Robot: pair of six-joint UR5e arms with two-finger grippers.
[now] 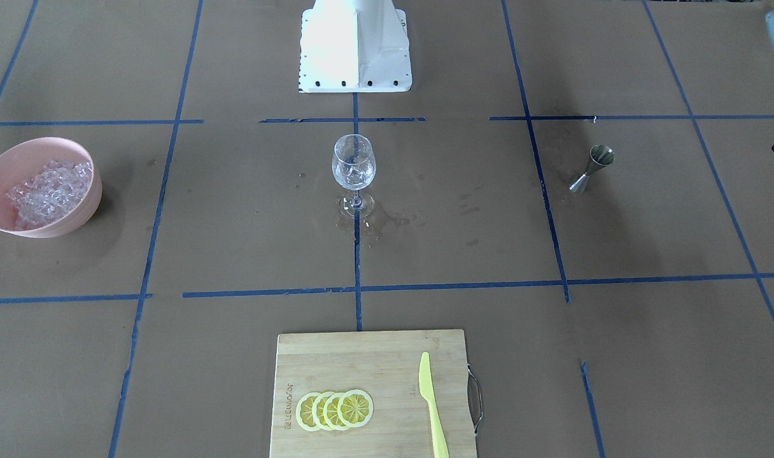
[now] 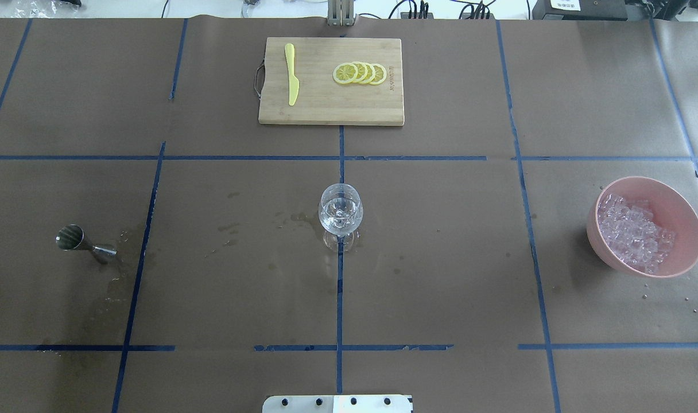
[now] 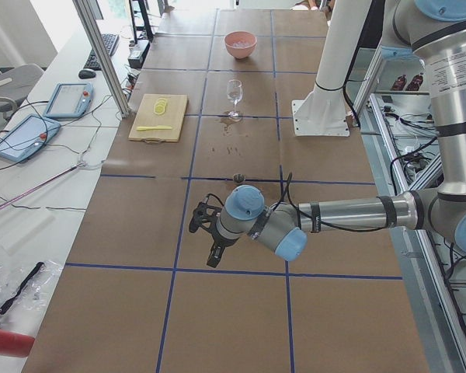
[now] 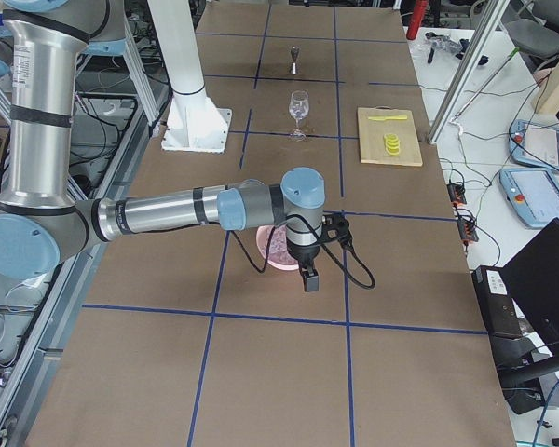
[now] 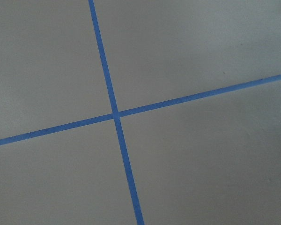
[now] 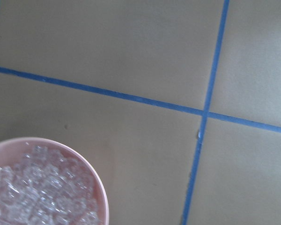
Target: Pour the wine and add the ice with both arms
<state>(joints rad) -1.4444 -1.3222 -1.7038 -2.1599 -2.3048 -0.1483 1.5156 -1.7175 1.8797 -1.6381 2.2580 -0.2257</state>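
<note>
The ice fills the pink bowl, at 3 o'clock of the wine glass. How far the right gripper and left gripper are open cannot be told. The right should centre over the heap before descending.

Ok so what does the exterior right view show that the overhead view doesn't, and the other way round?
Only the exterior right view shows the right arm, stretched out low over the table, its tool pointing down near the pink bowl, which the wrist partly hides.

Only the overhead view shows the ice heap unobstructed, and wet marks by the glass.

Both show the wine glass, jigger, cutting board, lemon slices and knife.
</note>
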